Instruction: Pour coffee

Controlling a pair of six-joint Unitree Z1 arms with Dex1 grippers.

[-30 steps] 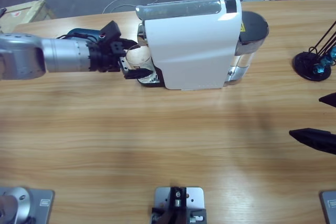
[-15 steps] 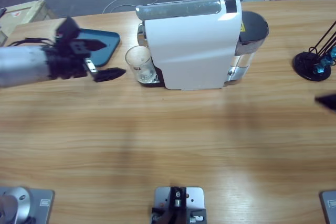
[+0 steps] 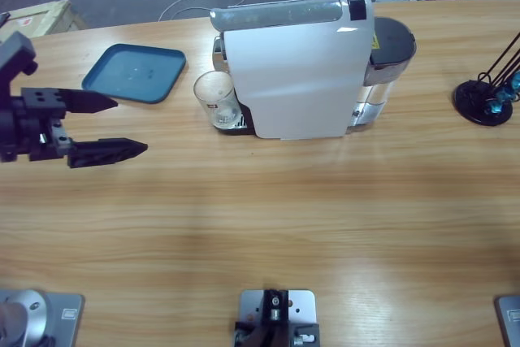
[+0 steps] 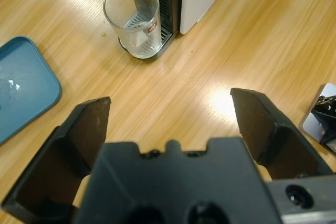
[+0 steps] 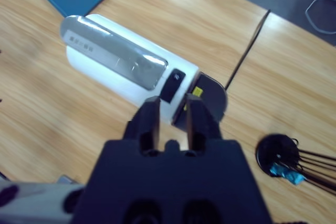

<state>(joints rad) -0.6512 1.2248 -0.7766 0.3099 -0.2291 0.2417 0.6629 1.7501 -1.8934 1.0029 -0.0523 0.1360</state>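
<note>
High view: a clear glass (image 3: 214, 97) stands on the drip grille of a white coffee machine (image 3: 301, 71) at the far side of the desk (image 3: 268, 225). The left gripper (image 3: 112, 126) hovers well left of the glass, fingers spread, holding nothing. A blue tray (image 3: 134, 73) lies far left. The glass looks placed for brewing; next, I judge, the machine must be started.

Left wrist view: the glass (image 4: 133, 20) sits well beyond the spread fingers (image 4: 92, 124), apart from them. No coffee is in it.

Right wrist view: the right gripper (image 5: 171, 116) hangs high above the machine (image 5: 126, 72), fingers nearly pressed together, empty.
</note>
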